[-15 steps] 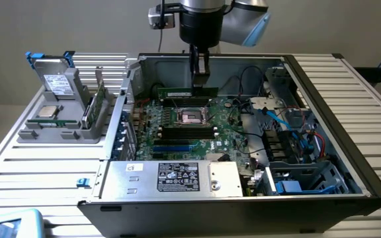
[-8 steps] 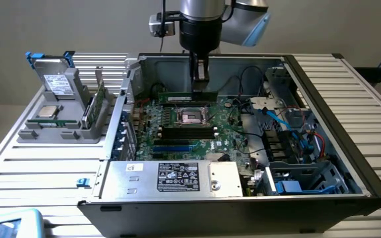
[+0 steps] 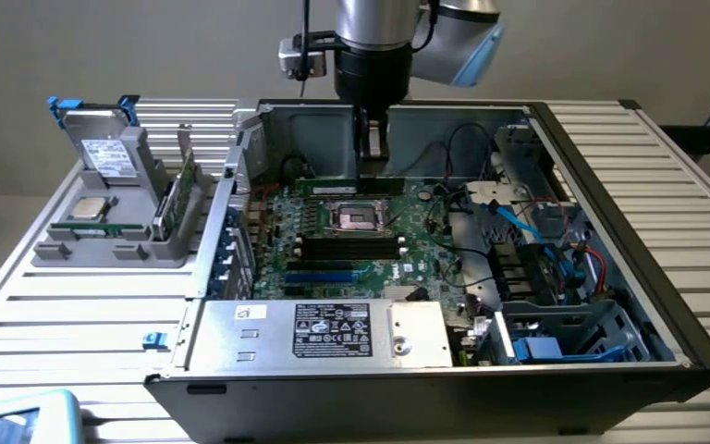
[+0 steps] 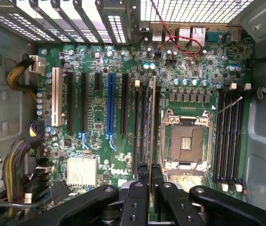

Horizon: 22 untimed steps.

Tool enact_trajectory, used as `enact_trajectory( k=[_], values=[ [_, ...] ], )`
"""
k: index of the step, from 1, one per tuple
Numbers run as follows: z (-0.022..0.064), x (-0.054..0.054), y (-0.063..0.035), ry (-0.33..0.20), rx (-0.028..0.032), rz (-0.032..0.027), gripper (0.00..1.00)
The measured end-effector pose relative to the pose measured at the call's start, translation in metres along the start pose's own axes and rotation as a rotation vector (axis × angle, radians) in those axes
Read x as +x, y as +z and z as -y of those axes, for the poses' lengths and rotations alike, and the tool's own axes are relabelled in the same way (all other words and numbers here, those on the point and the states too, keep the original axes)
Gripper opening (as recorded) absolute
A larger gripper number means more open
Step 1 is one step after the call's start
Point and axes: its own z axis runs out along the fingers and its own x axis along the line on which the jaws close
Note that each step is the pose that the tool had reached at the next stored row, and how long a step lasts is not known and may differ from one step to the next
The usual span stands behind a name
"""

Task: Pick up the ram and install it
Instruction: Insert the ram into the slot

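We see the gripper [image 3: 373, 153] reaching down into the open computer case [image 3: 651, 231], its jaws closed narrowly on the ram [image 3: 348, 185]. In the wrist view the ram [image 4: 152, 122] shows edge-on as a thin pale line running out from between the fingertips [image 4: 142, 175]. It lies along the bank of black memory slots [image 4: 137, 127] just beside the empty CPU socket [image 4: 185, 141]. In the exterior view the green stick hangs in the air above the slots on the near side of that socket, directly under the gripper. Its lower edge is not yet in a slot but still clearly above them.

As we judge it, the slots sit so near each other that a small sideways offset could land the stick on the ridge between two. Pressing then would bend it or strain the motherboard [image 4: 100, 117]. A slight tilt could seat one end and leave the other proud. A mismatched notch or shut end latches would block seating. The narrow hold on the top edge could also slip.
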Motion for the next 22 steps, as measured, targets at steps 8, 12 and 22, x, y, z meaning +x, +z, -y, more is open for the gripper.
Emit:
enact_trajectory(
  k=[8, 12, 22],
  values=[
    [0.0000, 0.000, 0.0066, 0.000, 0.0001, 0.0001, 0.14],
    [0.0001, 0.000, 0.0131, 0.000, 0.0002, 0.0000, 0.14],
    [0.0011, -0.001, 0.0277, 0.000, 0.0000, -0.0016, 0.14]
  ],
)
